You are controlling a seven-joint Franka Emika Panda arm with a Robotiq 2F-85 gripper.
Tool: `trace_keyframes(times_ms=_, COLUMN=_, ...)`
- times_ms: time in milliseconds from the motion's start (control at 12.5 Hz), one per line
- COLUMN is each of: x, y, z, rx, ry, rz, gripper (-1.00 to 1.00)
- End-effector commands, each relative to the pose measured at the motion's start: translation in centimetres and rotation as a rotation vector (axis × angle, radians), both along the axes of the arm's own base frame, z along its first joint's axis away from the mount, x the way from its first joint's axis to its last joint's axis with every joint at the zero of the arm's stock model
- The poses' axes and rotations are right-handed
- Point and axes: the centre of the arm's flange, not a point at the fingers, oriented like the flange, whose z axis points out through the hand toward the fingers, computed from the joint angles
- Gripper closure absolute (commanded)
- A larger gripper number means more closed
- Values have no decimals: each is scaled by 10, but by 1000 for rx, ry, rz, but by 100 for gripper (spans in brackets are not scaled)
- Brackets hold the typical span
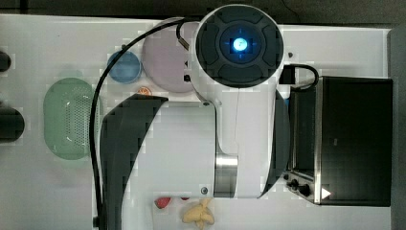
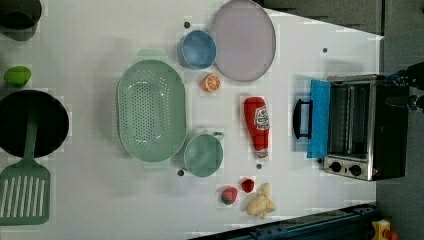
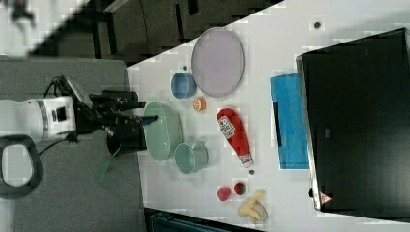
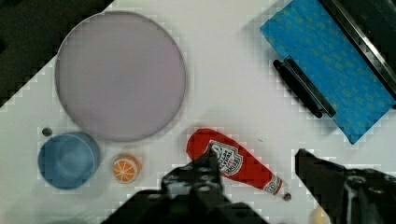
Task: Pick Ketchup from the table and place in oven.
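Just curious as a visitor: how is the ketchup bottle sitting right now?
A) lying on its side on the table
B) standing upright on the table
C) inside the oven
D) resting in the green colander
A: the ketchup bottle lies flat on the white table, in front of the oven's open door.

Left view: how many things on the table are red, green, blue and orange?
Red: 3, the Ketchup, a strawberry and a small red piece
Green: 4, colander, cup, spatula, lime
Blue: 1, bowl
Orange: 1, orange slice
Total: 9
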Motion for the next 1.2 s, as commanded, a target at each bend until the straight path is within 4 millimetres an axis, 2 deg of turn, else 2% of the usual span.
trace_keyframes(times_ms=80, x=-146, y=-28, z=70, rx=22, ry=7, rz=-164, gripper=-59)
trace_keyframes(times_ms=240, x=-146, y=-28, z=69, rx=22, ry=10, rz=-163, gripper=-99)
trace_keyframes(times_ms=400, x=-143, y=-25, z=62, rx=21, ry=18, rz=-156, gripper=-100)
trace_keyframes(times_ms=560, x=-131, y=-10, z=45, rx=12, ry=29, rz=-104, gripper=-100)
trace_keyframes(times_ms=880, x=-100, y=27, z=-32, rx=-9, ry=98, rz=109, gripper=-100)
trace_keyframes(times_ms=1200, x=-71, y=49, z=-112, rx=-5, ry=84, rz=388, gripper=-100)
